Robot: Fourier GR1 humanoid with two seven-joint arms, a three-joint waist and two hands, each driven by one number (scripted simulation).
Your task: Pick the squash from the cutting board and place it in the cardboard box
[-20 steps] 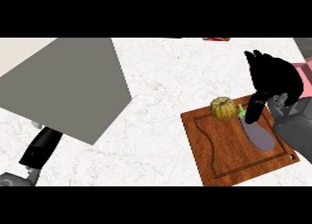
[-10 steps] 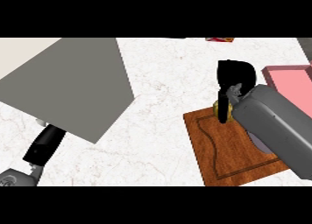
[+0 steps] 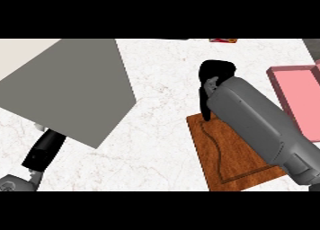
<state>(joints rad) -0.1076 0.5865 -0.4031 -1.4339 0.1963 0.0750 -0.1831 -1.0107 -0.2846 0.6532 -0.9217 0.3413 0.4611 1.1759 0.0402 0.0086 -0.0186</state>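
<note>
1. Your work surface is a white marbled counter (image 3: 162, 148), seen steeply from above, with a large grey slab (image 3: 69, 90) covering its upper left.

2. The squash does not show anywhere in the head view. Your right hand (image 3: 214, 78) sits at the far edge of the wooden cutting board (image 3: 222, 157), and the thick grey right forearm (image 3: 262, 126) lies across most of the board, so the squash may be hidden under the hand or the arm. You cannot say from here whether it is held or on the board.

3. The right hand's fingers point down toward the board's far corner and look bunched together, but what they close on, if anything, is covered; I cannot tell their state.

4. The pink box (image 3: 302, 94) stands just beside the board at the right edge, its inside only partly in view and showing no squash. It looks pink rather than cardboard-coloured.

5. My judgement: you are at the grasp or the very start of the lift. Carrying the squash across to the box and releasing it there is all left to do.

6. Your left hand (image 3: 44, 150) hangs at the lower left, half under the grey slab, its fingers out of sight.
</note>
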